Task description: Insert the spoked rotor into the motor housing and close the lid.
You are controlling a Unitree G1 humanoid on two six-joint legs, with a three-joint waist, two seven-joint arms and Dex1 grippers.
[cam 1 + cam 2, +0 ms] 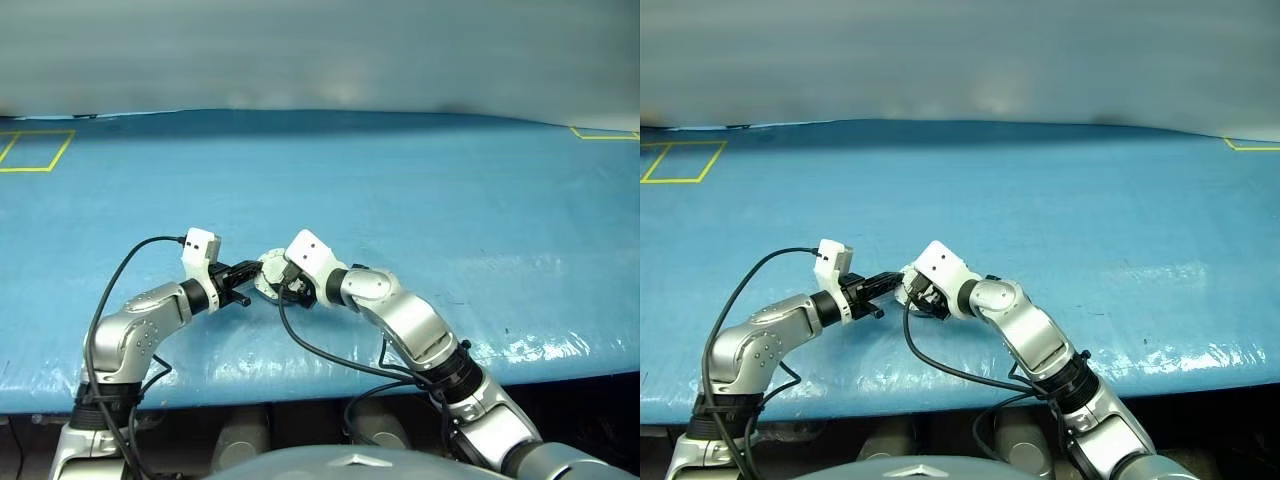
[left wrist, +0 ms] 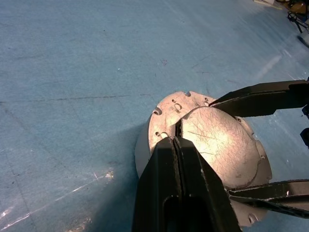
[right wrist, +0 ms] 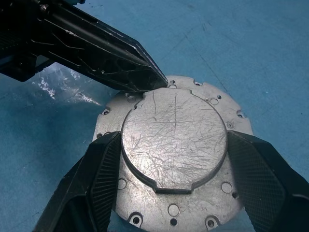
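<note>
Lid (image 3: 174,140) rim between right gripper (image 3: 174,193) jaws; left gripper (image 2: 177,145) jaws together, tip at raised centre's edge.

Robotics test bench, probably in a lab or workshop.
A wide work surface (image 1: 400,200) under blue sheeting, yellow taped squares (image 1: 35,150) marking zones at its far edge, a plain pale wall (image 1: 320,50) behind; the backdrop is too blurred to confirm more.

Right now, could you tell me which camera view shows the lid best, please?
The right wrist view: the lid faces the camera, smooth raised centre up, between the right pincer's fingers. The left wrist view shows it partly behind the shut left pincer; the head views show a sliver.
</note>
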